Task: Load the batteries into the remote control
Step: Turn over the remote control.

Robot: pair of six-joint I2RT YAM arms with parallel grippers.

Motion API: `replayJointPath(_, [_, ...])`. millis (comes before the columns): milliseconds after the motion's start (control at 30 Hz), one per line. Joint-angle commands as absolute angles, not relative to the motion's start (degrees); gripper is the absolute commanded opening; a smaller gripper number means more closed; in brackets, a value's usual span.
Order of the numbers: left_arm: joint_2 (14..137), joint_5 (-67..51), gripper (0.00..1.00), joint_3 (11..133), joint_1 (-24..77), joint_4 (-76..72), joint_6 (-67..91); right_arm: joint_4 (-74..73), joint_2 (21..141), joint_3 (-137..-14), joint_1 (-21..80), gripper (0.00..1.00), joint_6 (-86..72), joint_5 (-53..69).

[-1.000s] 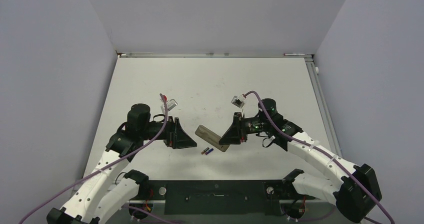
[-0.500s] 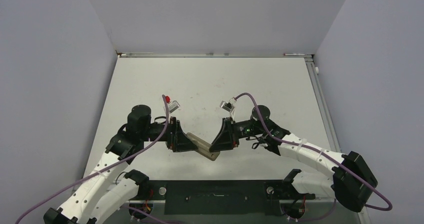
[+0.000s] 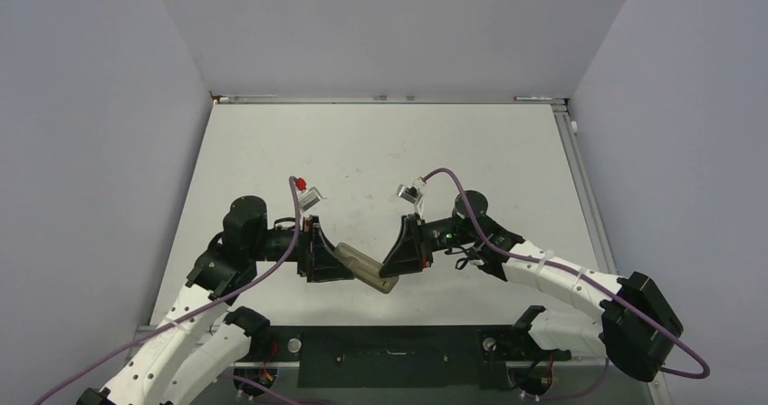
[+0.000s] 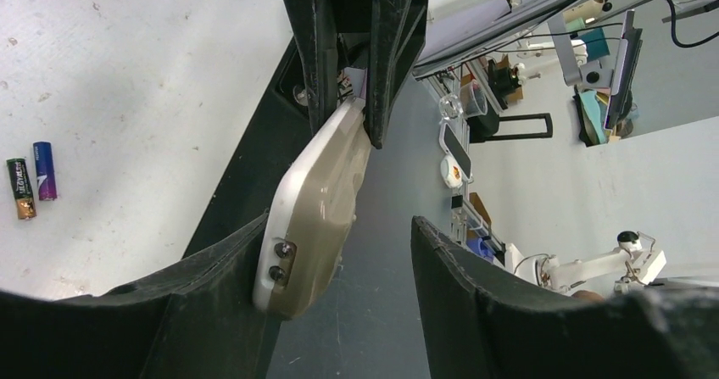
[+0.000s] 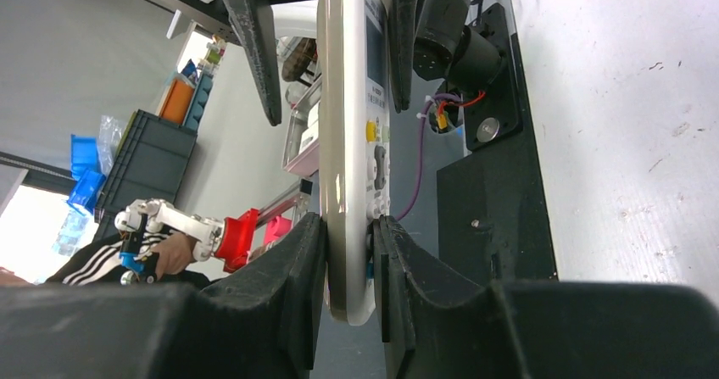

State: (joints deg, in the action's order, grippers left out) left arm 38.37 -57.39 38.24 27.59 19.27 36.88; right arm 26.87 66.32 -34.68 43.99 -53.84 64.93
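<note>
Right gripper [image 5: 348, 226] pinched the remote control [image 5: 343, 99] aloft at lower centre, left gripper [image 4: 339, 222] spread around its other end; this regrasp step likely next needed a firm clamp, batteries [image 4: 31, 178] lying on the table beneath the remote.

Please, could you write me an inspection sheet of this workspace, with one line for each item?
Surface: white table, lightly scuffed.
Job's things: remote control held in the air between both grippers; batteries lie side by side on the table, not loaded.
Clutter: nothing seen.
Grippers: right gripper shut on one end of the remote control; left gripper open around the other end, one finger touching, the other apart.
Cables: purple cables run along both arms.
Surroundings: grey walls on three sides.
</note>
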Motion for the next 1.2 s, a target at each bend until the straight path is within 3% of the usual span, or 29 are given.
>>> replayJointPath(0, [38.22, -60.09, 0.53, 38.14, 27.86, 14.69, 37.32, 29.30, 65.29, -36.13, 44.67, 0.09, -53.46, 65.14])
replayJointPath(567, [38.12, -61.48, 0.44, 36.75, 27.91, 10.72, 38.60, 31.90, 65.07, -35.73, 46.20, 0.09, -56.15, 65.78])
replayJointPath(833, [38.27, -61.58, 0.27, 35.89, 27.90, 8.78, 39.84, 29.07, 64.29, -35.55, 46.23, 0.09, -54.33, 65.49])
replayJointPath(900, [38.23, -61.60, 0.18, 35.66, 27.87, 7.91, 40.47, 28.28, 64.12, -35.43, 46.17, 0.09, -53.74, 65.27])
replayJointPath(967, [38.08, -61.20, 0.01, 35.32, 27.93, 6.84, 41.27, 26.99, 63.95, -35.30, 46.17, 0.09, -52.86, 64.91])
replayJointPath(1033, [37.77, -60.89, 0.00, 34.67, 27.95, 5.89, 42.31, 25.60, 63.75, -35.31, 46.23, 0.09, -51.71, 64.48])
replayJointPath(1167, [36.43, -59.71, 0.00, 33.41, 27.95, 3.66, 44.24, 20.17, 62.84, -35.96, 46.19, 0.25, -47.58, 62.46])
